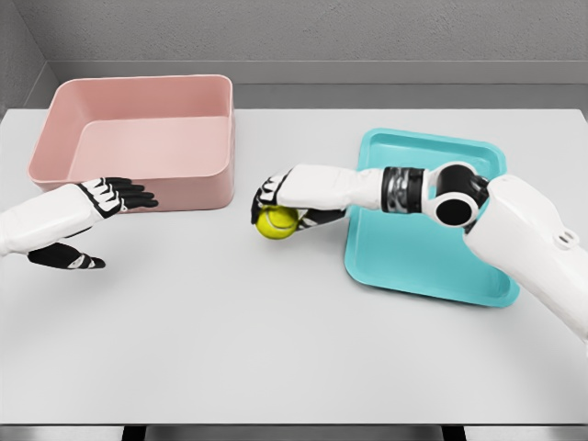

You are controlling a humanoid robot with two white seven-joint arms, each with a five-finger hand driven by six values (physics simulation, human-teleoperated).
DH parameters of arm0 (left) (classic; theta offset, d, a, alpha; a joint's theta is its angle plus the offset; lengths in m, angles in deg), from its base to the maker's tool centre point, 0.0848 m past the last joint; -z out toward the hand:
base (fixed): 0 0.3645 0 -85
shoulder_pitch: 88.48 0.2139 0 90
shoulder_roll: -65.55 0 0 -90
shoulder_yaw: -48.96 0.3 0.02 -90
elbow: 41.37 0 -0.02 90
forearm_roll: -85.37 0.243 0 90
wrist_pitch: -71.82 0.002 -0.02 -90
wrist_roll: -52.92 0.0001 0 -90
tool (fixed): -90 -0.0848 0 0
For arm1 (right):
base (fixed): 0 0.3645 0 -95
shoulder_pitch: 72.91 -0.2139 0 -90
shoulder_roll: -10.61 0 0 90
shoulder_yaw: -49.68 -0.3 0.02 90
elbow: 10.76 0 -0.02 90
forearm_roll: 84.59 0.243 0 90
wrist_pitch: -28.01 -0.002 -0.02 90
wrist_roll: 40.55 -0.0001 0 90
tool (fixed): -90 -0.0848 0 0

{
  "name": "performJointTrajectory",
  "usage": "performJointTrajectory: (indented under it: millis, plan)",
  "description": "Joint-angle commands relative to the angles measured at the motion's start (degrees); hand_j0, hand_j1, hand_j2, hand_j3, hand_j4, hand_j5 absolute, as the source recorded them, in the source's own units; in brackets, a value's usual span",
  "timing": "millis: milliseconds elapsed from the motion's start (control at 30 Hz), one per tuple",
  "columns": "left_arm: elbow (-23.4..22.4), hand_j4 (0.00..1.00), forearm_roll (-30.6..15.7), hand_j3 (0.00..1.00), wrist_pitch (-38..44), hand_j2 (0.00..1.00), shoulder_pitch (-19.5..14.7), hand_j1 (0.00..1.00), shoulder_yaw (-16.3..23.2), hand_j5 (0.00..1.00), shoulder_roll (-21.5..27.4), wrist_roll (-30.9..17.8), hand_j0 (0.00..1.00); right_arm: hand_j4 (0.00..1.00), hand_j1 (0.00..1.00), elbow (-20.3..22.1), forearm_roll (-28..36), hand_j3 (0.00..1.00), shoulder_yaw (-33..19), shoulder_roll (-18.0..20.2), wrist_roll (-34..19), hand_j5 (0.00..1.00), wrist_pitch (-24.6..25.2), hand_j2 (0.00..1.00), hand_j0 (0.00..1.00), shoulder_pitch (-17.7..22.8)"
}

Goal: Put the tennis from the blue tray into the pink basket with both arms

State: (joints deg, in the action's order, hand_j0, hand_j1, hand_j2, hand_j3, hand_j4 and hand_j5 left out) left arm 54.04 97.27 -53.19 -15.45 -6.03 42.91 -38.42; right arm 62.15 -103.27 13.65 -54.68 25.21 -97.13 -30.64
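Gripping the tennis ball (276, 222), your right hand (280, 204) curls over it above the table (276, 340) | ball between blue tray (423, 266) and pink basket (138, 138), outside both | ball round, no long axis to read | your left hand (110, 197) spread, holding nothing, just beside the basket's front wall

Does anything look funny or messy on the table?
Nothing stands out. The right hand holds the tennis ball between the blue tray and the upright pink basket. The left hand waits open.
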Motion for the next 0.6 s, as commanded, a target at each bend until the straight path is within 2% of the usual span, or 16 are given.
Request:
performJointTrajectory:
  millis: [0, 233, 400, 567]
  plan:
    - [0.30, 1.00, -0.38, 1.00, 0.01, 1.00, 0.00, 1.00, -0.03, 1.00, 0.05, -0.06, 1.00, 0.49, 0.49, -0.40, -0.13, 0.49, 0.69, -0.90, -0.02, 0.49, 0.14, 0.49, 0.49, 0.00]
    - [0.30, 1.00, -0.38, 1.00, 0.01, 1.00, 0.18, 1.00, -0.03, 1.00, -0.12, -0.06, 1.00, 0.49, 0.49, -2.51, -2.15, 0.49, 2.01, -3.18, -0.02, 0.49, 0.14, 0.49, 0.49, 0.00]
    - [0.30, 1.00, -0.38, 1.00, 0.01, 1.00, 0.26, 1.00, -0.03, 1.00, -0.21, -0.06, 1.00, 0.49, 0.49, -2.51, -2.76, 0.49, 2.54, -3.53, -0.02, 0.49, 0.14, 0.49, 0.49, 0.18]
    - [0.56, 1.00, -0.47, 1.00, 0.01, 1.00, 0.26, 1.00, -0.03, 1.00, -0.12, -0.06, 1.00, 0.69, 0.69, -2.60, -2.94, 0.69, 2.54, -3.44, -0.28, 0.69, 0.14, 0.69, 0.69, 0.26]
